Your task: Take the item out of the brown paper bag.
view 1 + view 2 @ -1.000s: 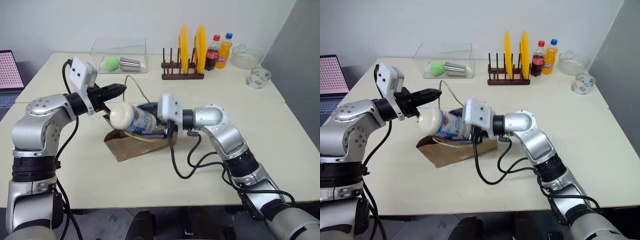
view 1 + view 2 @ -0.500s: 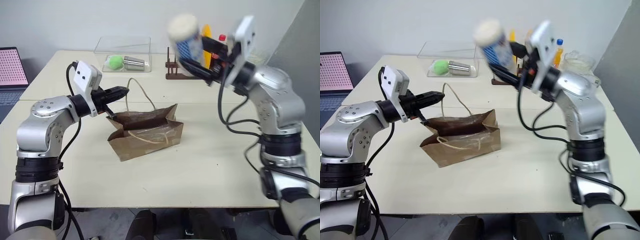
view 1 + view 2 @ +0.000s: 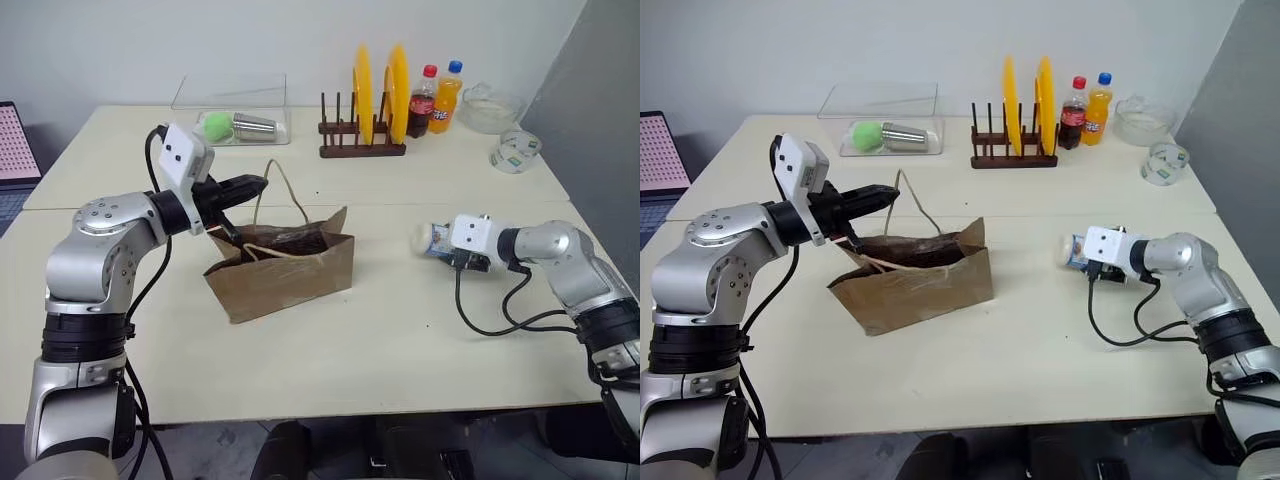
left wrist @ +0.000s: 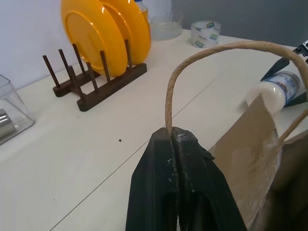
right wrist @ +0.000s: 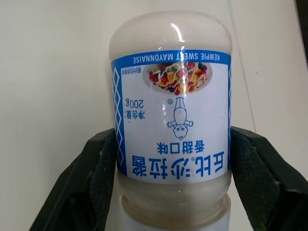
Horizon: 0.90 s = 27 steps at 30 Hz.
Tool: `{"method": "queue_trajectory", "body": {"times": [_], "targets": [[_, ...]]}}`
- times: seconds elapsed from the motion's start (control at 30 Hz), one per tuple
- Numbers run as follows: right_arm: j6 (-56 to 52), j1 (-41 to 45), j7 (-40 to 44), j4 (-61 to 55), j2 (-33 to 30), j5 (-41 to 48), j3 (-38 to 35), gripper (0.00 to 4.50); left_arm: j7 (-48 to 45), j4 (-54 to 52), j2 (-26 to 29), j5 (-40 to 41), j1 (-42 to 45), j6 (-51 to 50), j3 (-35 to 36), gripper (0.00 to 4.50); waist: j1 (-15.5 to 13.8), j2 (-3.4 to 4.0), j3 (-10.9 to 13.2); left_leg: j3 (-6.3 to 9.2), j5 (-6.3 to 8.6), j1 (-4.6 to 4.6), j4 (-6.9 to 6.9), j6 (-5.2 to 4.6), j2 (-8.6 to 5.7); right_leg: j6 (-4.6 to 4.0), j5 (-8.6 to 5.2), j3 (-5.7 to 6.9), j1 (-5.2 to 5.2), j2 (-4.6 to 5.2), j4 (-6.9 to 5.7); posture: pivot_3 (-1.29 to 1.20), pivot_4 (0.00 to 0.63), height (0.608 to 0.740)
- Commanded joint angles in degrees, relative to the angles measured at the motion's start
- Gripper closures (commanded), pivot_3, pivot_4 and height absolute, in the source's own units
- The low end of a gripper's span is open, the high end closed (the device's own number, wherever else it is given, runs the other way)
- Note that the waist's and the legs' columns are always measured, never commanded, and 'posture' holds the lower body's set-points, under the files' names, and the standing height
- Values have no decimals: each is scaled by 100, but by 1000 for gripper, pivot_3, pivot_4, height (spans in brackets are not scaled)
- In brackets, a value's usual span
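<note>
Swung down from high over the rack, my right pincer (image 3: pixel 1076 252) clamps the bottle (image 5: pixel 172 126) mid-label above the table (image 3: pixel 330 330): rigid, smooth plastic, fairly light. Left pincer (image 4: pixel 172 144) pinches the bag's (image 3: pixel 285 280) handle (image 4: pixel 192 60).

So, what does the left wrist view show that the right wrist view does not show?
Left wrist view alone: the left gripper shut on the string handle of the brown paper bag, plus the yellow plates in the wooden rack and the tape roll. Right wrist view alone: the bottle's blue-and-white label, readable, with a black finger pressing each side. Both: the bottle and the pale table.
</note>
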State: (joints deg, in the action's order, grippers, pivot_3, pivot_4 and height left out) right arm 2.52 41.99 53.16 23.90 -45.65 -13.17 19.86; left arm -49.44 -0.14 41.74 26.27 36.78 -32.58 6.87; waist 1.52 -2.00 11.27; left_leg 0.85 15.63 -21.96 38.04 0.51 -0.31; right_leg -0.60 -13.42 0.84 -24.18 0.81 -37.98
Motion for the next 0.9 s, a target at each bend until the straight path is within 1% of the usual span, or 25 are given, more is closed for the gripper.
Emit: {"method": "queue_trajectory", "body": {"times": [0.03,0.1,0.27,0.37,0.47,0.53,0.6,0.67,0.7,0.8,0.9], "targets": [[188,164,162,298,-3,-175,20,714,-16,-179,65,-3,69,107,106,4500,-2,0,0,1,0,2,1,0,0,0,0,1,4,0,0,0,150,740],[193,237,224,400,55,-171,-20,35,-10,-190,69,-2,54,113,111,4500,-6,0,0,1,0,3,3,0,-1,3,2,0,5,1,0,0,150,740],[-40,319,465,231,20,182,-386,13,5,-213,53,0,23,130,113,4500,-8,0,0,1,0,2,2,0,-1,-14,13,-1,3,1,-1,0,150,740],[-528,133,842,-385,-115,705,-777,13,2,-195,42,-20,12,169,99,4500,-17,2,1,1,0,-1,2,1,-1,-21,17,-1,1,1,-1,0,150,740],[-1283,-442,1065,-1651,-279,1560,-1466,13,-35,-173,28,-35,-4,235,78,4500,-42,2,1,7,0,-2,1,1,-1,-21,17,4,1,2,-2,0,150,740],[-1655,-731,1073,-2260,-320,1879,-1731,13,-55,-175,34,-85,-30,327,66,4500,-76,2,1,12,1,-3,1,1,0,-20,17,9,2,2,-1,0,150,740],[-2620,-1194,731,-3436,-35,2728,-2286,13,-91,-181,61,-159,-97,454,43,4500,-88,2,1,10,1,-3,1,1,0,-21,17,8,1,2,0,0,150,740],[-3273,-1563,348,-4349,253,3269,-2595,0,-110,-157,95,-215,-142,531,43,4094,-85,2,1,9,1,0,0,2,2,-19,16,6,2,3,-4,0,150,740],[-3490,-1734,168,-4702,393,3440,-2632,0,-167,-148,124,-215,-158,560,54,3896,-85,2,1,10,1,0,-1,2,2,-18,16,7,1,2,-4,0,150,740],[-3911,-2090,-393,-5434,840,3762,-2598,0,-349,-171,274,-272,-259,742,108,2940,-89,2,1,13,-1,2,0,4,3,4,2,8,4,2,-5,0,150,740],[-4037,-2247,-796,-5708,1206,3861,-2436,0,-281,-254,434,-314,-398,840,313,1968,-90,2,1,9,-1,4,4,4,1,11,7,3,4,3,-5,0,150,740]]}}
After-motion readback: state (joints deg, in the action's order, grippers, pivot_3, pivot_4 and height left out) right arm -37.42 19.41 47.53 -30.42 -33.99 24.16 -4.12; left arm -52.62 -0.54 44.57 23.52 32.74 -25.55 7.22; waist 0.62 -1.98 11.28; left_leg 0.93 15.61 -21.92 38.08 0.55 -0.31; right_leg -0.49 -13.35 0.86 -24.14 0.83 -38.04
